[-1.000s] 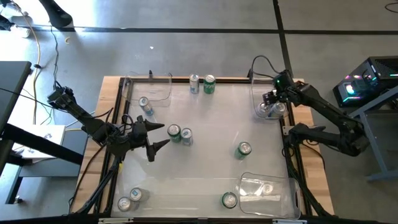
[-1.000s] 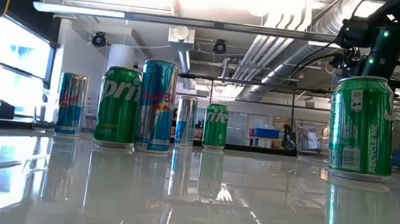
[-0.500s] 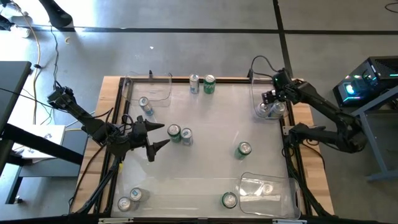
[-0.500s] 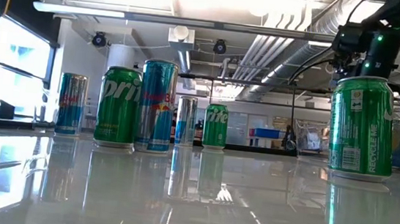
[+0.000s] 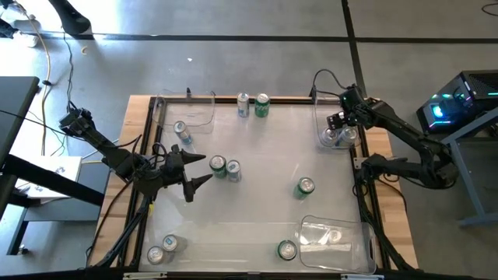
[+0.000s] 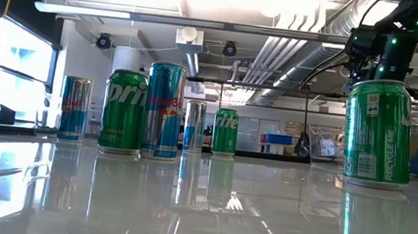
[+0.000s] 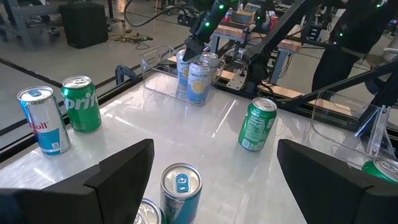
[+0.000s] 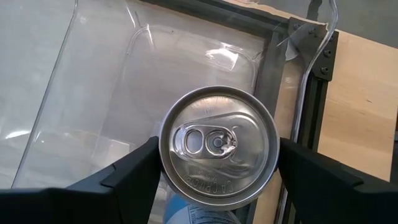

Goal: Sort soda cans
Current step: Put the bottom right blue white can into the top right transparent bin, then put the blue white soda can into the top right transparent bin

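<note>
bin wall (image 8: 93, 74) around upright can (image 8: 217, 146)

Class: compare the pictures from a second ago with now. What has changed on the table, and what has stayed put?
The right gripper, above a can in the clear bin at the table's right edge, has sunk slightly, its fingers parting off the can. The left gripper stayed open beside the middle cans; no can shifted.

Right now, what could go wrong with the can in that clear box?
The right gripper sits open on both sides of a can in the clear bin. If it lifts crookedly, a finger may catch the rim and tip the can. A second can stands close beside it and could get knocked too.
</note>
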